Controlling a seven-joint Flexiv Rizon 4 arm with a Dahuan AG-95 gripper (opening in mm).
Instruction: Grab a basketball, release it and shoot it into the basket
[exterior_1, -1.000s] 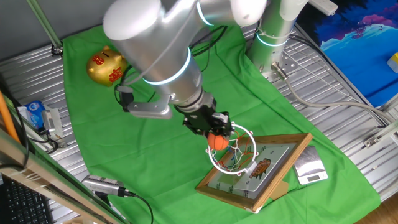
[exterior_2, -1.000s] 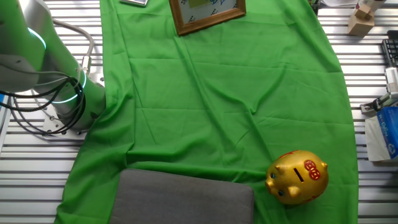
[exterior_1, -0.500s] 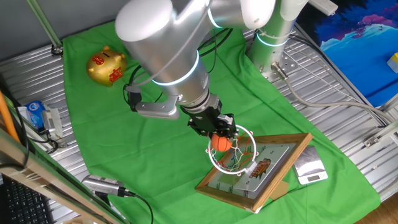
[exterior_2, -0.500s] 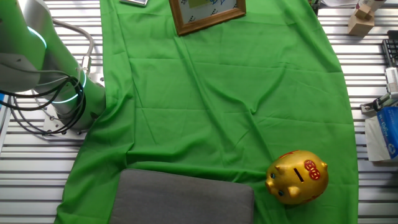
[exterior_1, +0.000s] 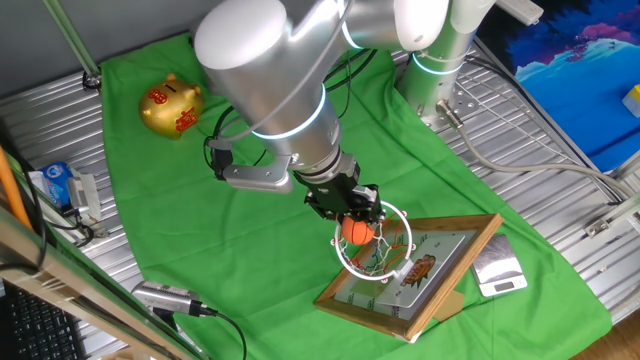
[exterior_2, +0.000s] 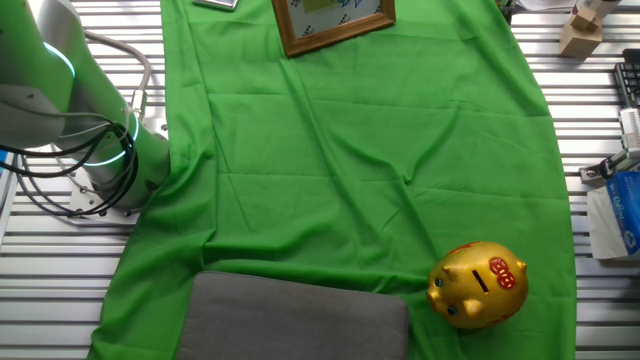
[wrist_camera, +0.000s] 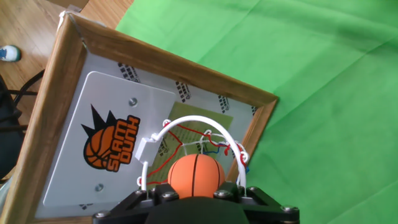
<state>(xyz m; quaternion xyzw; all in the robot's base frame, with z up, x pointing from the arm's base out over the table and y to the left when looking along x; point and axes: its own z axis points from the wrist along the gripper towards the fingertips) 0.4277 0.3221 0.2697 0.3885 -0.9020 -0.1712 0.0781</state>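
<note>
My gripper (exterior_1: 350, 212) is shut on the small orange basketball (exterior_1: 353, 231), holding it just over the near edge of the hoop ring (exterior_1: 384, 266) with its red, white and blue net. The hoop is fixed to the wood-framed backboard (exterior_1: 425, 300), which lies tilted on the green cloth. In the hand view the basketball (wrist_camera: 196, 175) sits between my dark jaws, right in front of the ring (wrist_camera: 186, 121) and the backboard (wrist_camera: 112, 118) with its "Slam Dunk" logo. In the other fixed view only the backboard's frame (exterior_2: 335, 28) shows at the top; the gripper and ball are out of frame.
A gold piggy bank (exterior_1: 172, 106) stands at the cloth's far corner and also shows in the other fixed view (exterior_2: 478, 285). A silver scale (exterior_1: 497, 270) lies beside the backboard. A grey pad (exterior_2: 295, 318) lies at the cloth's edge. The arm's base (exterior_1: 440, 60) stands behind.
The arm has shifted slightly right and toward the hoop, carrying the ball a little further over the ring. The grip on the ball is unchanged.
</note>
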